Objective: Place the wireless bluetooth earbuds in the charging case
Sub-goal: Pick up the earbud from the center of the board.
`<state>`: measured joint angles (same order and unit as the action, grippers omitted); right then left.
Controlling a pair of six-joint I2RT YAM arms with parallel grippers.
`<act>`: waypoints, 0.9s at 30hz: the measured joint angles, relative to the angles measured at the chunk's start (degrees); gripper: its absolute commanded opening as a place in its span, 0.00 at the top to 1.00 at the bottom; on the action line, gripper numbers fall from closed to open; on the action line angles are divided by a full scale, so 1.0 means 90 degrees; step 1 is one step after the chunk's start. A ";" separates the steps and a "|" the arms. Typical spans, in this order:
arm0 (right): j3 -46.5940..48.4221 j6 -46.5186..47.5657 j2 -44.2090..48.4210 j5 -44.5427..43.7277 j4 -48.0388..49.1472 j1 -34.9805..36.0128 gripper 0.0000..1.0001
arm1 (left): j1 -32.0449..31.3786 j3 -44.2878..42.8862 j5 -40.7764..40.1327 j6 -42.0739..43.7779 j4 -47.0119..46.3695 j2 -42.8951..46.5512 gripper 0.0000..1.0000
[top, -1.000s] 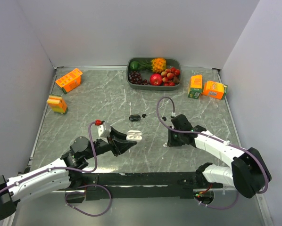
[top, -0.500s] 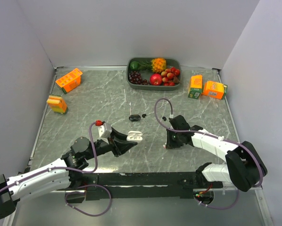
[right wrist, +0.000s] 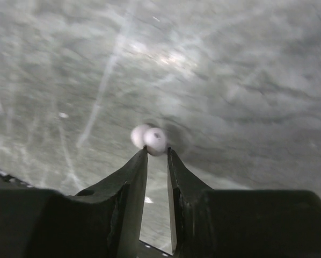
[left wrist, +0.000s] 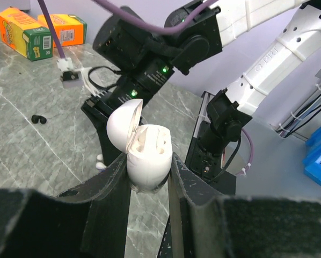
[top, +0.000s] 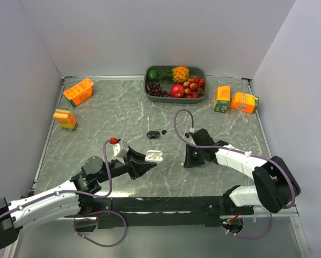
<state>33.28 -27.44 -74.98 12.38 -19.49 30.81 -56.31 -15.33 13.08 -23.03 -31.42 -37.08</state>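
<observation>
Starting on the left: the left gripper (left wrist: 150,173) is pinching the white charging case (left wrist: 148,150) by its lower half. It holds the case up off the table (top: 96,126) with the lid flipped open, facing the other arm. Both sockets look empty to me.

In the middle, further back, a black bud (left wrist: 38,119) sits loose on the marble and nobody's near it.

To the right of that, the right gripper (right wrist: 157,152) is down at the tabletop, nose right on the white earbuds (right wrist: 155,141). They're two little round blobs touching each other, just right of the case. The jaws are only a sliver apart, with the nearer bud sitting right at the tips. I honestly can't tell if it's got a grip or is just lined up.

So I'd say we're at the pick-up step for the first white bud, with nothing in the case yet. The next move needs a clean pinch on one bud without flicking its neighbour away. Then it has to lift, carry the bud left and drop it into a socket.
</observation>
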 measured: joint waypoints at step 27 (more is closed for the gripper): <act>0.0935 0.0787 0.0007 -0.0661 -0.0214 0.0313 0.64 | -0.0046 0.0000 -0.0182 0.0036 0.0002 -0.0034 0.99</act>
<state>41.69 -20.36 -74.91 6.44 -21.41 33.63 -56.73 -15.33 11.44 -22.70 -31.40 -37.39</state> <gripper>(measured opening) 0.369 0.340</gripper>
